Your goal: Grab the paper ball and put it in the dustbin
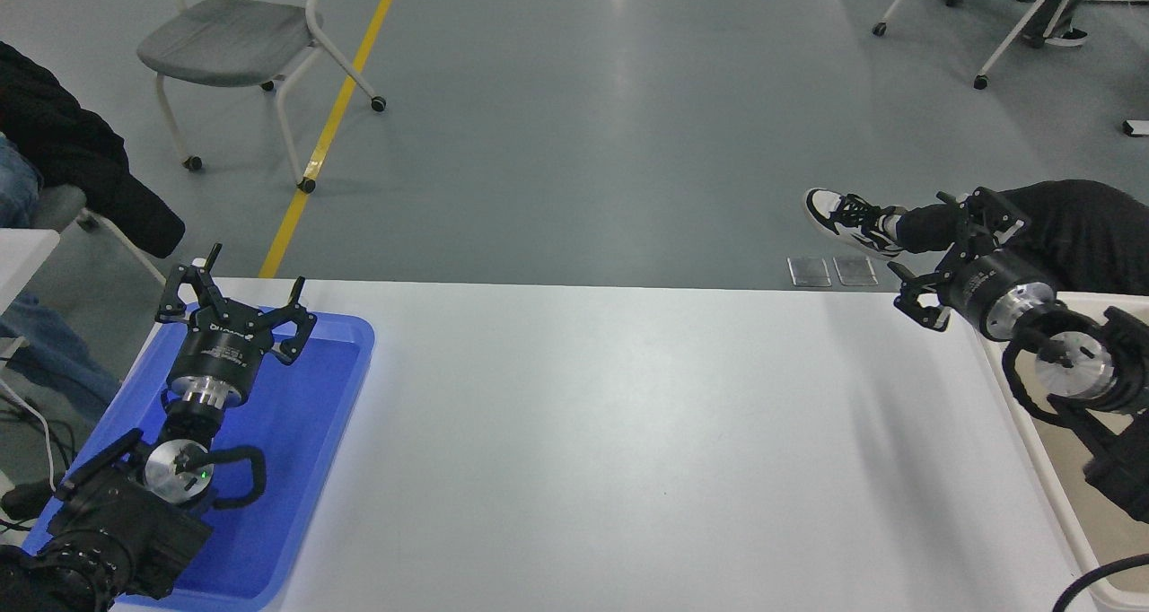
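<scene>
At 8 o'clock my left tool (235,296) rests over a blue tray (316,415), fingers spread, holding nothing. White lettering on its body is too small to read. My white bench (610,450) fills the lower half; beyond it lie grey floor, a yellow line (332,123) and a wheeled chair (242,47) at 11 o'clock. At 3 o'clock my right tool (954,257) hangs wide open and empty beside the dustbin (1032,455), which the frame cuts off. The paper ball is nowhere in sight.
</scene>
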